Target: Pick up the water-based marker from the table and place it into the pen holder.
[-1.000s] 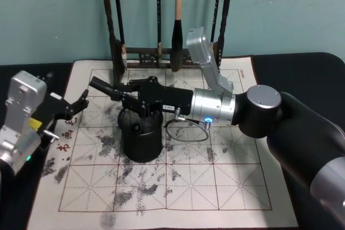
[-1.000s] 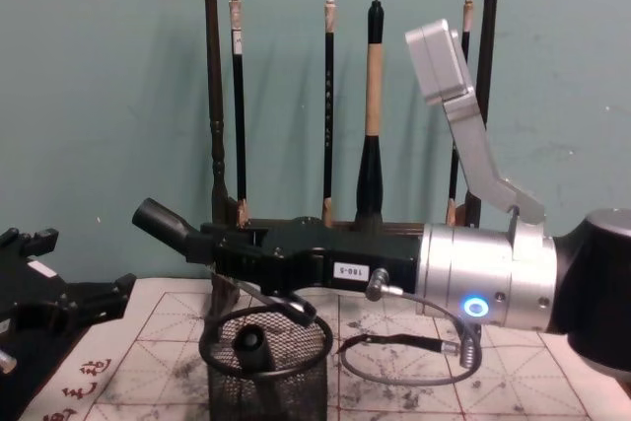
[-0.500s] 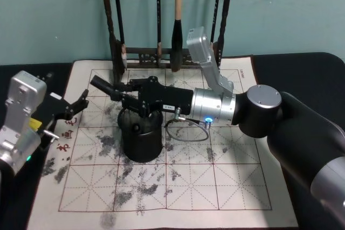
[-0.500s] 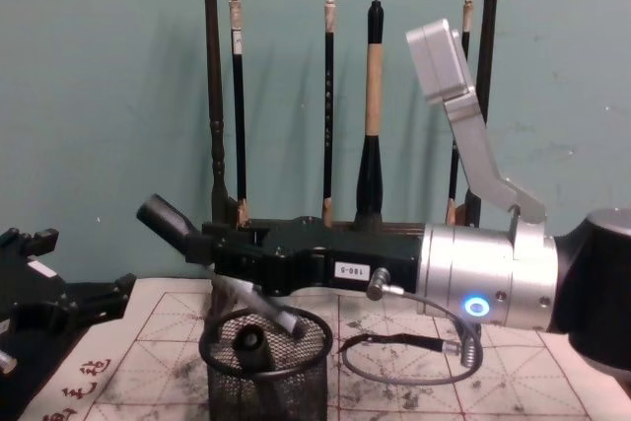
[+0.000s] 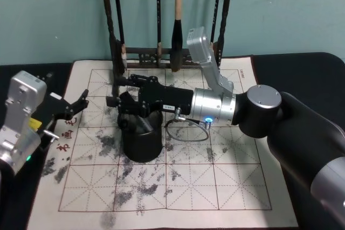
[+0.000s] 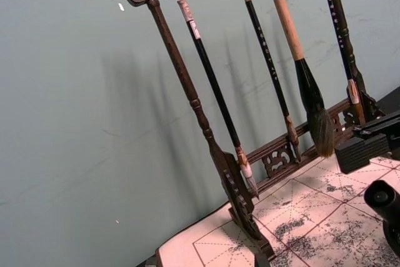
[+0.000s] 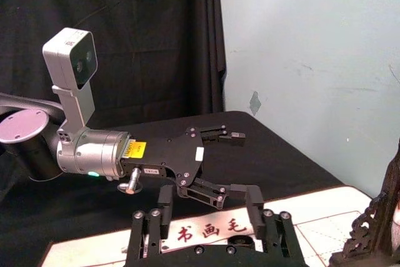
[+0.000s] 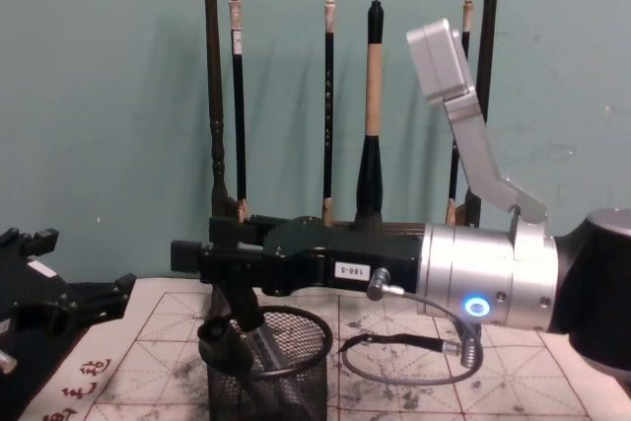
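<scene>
Marker (image 8: 258, 342) stands slanted inside the pen holder (image 8: 314, 324), released. Right gripper (image 8: 219, 256) hovers just above the rim, fingers spread. Left gripper (image 5: 73, 107) idles beside the mat, fingers spread. Judged light, rigid, smooth; grasp mid-barrel.

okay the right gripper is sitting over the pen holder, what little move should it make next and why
Probably lift the right gripper straight up and pull back. Its fingers are open, and the marker leans inside the pen holder, so nothing seems left to hold.
</scene>
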